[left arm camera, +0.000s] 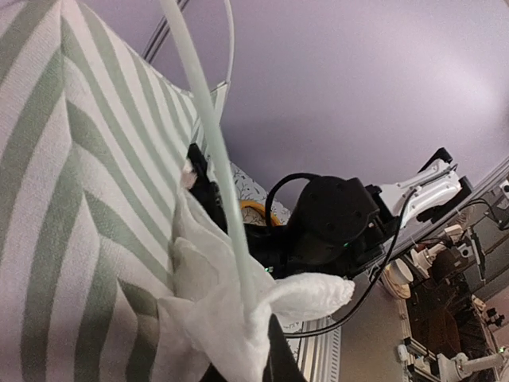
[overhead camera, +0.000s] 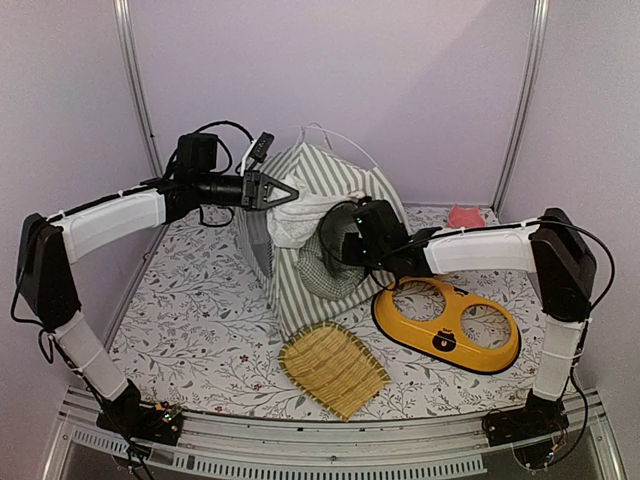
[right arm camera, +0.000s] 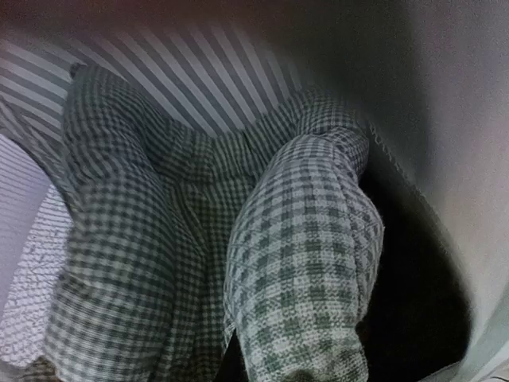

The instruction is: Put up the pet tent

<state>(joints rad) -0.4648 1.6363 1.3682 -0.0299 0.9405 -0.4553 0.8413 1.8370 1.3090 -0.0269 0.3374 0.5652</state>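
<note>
The pet tent (overhead camera: 330, 180) stands at the back middle of the table, striped grey-green and white, with a thin white pole (left arm camera: 211, 143) arching over its top. My left gripper (overhead camera: 291, 192) is at the tent's upper left edge. In the left wrist view it (left arm camera: 262, 338) is shut on bunched white curtain cloth (left arm camera: 215, 310) wrapped round the pole. My right gripper (overhead camera: 338, 240) reaches into the tent's door opening. Its jaws (right arm camera: 262, 366) are hidden behind a fold of the green-white gingham cushion (right arm camera: 310, 255), which they pinch; the striped tent wall (right arm camera: 183, 72) lies beyond.
A yellow two-bowl feeder (overhead camera: 445, 325) lies right of the tent under my right forearm. A woven bamboo mat (overhead camera: 333, 368) lies near the front middle. A small red item (overhead camera: 465, 216) sits at the back right. A floral cloth (overhead camera: 190, 310) covers the table.
</note>
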